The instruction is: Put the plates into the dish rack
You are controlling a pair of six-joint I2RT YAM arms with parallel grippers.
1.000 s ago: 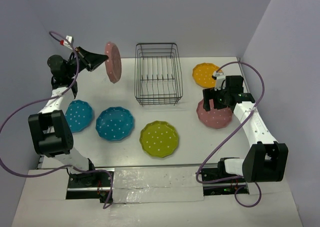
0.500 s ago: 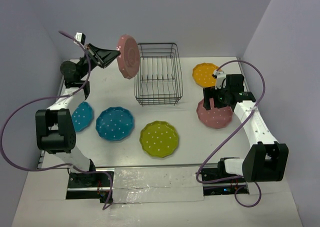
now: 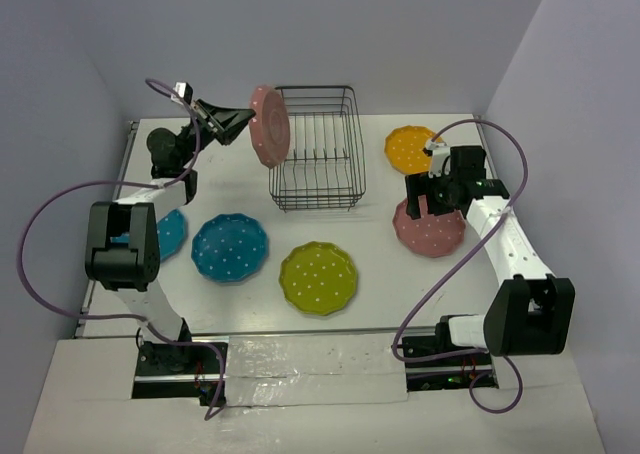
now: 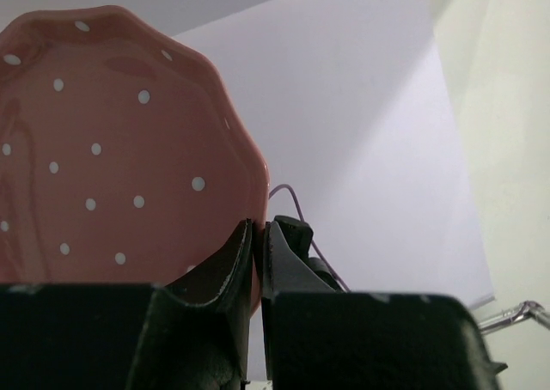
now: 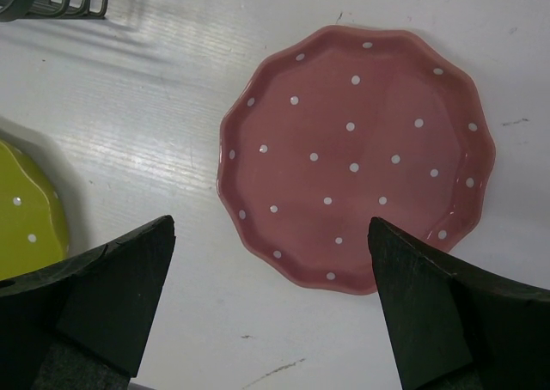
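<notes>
My left gripper (image 3: 240, 122) is shut on the rim of a pink dotted plate (image 3: 269, 126), held on edge in the air just left of the black wire dish rack (image 3: 318, 199). The left wrist view shows the same plate (image 4: 112, 158) pinched between my fingers (image 4: 232, 265). The rack holds no plates. My right gripper (image 3: 425, 198) is open above a second pink plate (image 3: 432, 232) lying flat on the table; it also shows in the right wrist view (image 5: 357, 154). Two teal plates (image 3: 230, 247) (image 3: 172, 232), a yellow-green plate (image 3: 318, 277) and an orange-yellow plate (image 3: 413, 149) lie flat.
Purple walls close in the white table (image 3: 380, 274) at the back and both sides. Purple cables loop from both arms. The left arm's link covers part of the far-left teal plate. The rack's corner (image 5: 51, 3) shows top left in the right wrist view.
My left gripper has carried the pink plate rightward, from well left of the rack to just beside its left wall. The right arm has barely moved.
</notes>
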